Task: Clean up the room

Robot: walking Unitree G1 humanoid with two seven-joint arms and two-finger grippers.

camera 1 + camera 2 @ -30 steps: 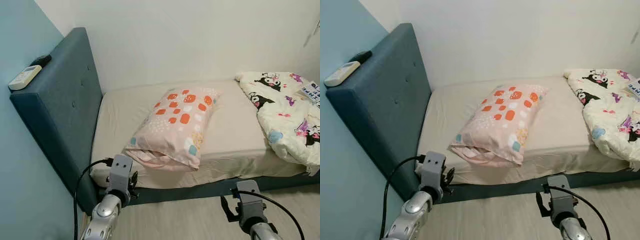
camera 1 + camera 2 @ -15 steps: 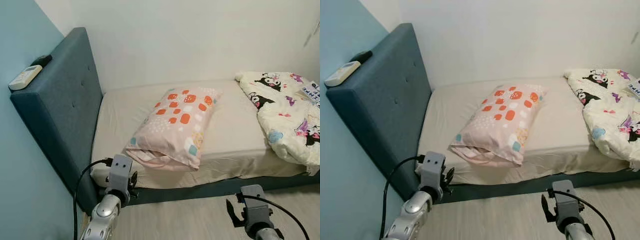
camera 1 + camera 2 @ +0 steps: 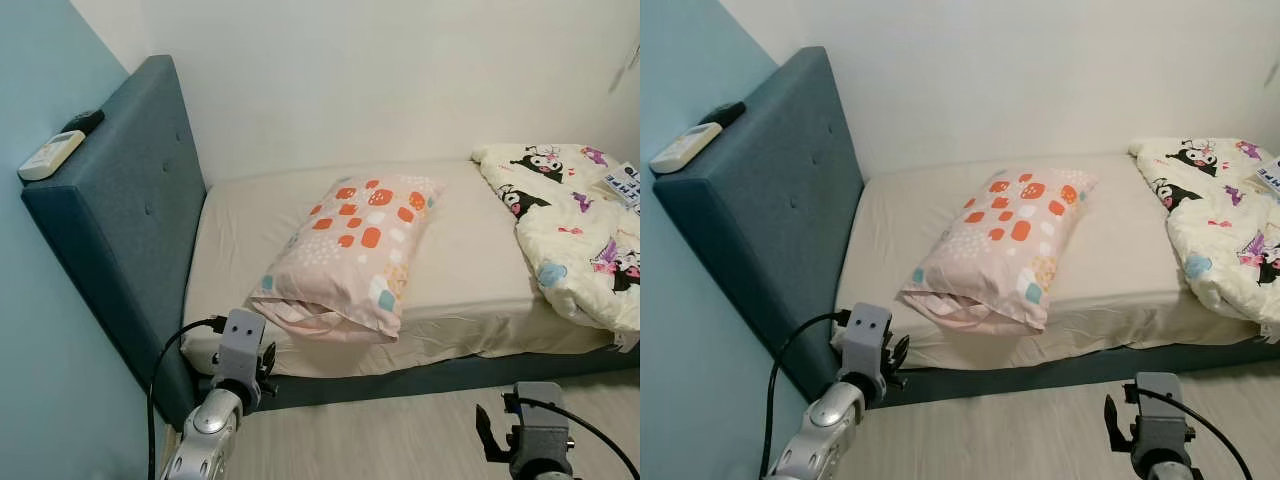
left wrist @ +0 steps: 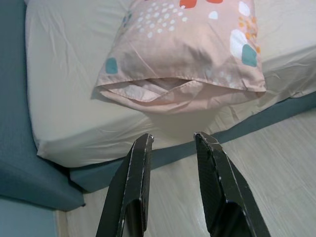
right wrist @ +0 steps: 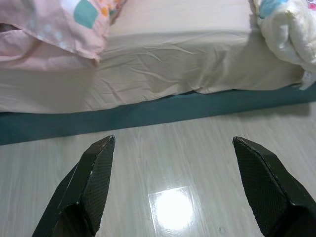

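A pink pillow (image 3: pixel 350 255) with orange and blue patches lies askew in the middle of the beige bed (image 3: pixel 470 290), its open end hanging over the near edge. A crumpled cartoon-print quilt (image 3: pixel 575 235) is heaped at the right end. My left gripper (image 4: pixel 173 139) is low in front of the bed, just short of the pillow's open end (image 4: pixel 177 91); its fingers are open by a narrow gap with nothing between them. My right gripper (image 5: pixel 174 141) hangs wide open above the wooden floor (image 5: pixel 163 163), in front of the bed's blue base.
The tall blue headboard (image 3: pixel 120 230) stands at the left, with a white remote (image 3: pixel 50 155) and a black remote (image 3: pixel 82 121) on its top. A printed booklet (image 3: pixel 625 185) lies on the quilt at the right edge. A white wall runs behind the bed.
My right arm has drifted to the right, away from the bed. The left arm and the bedding are unchanged.
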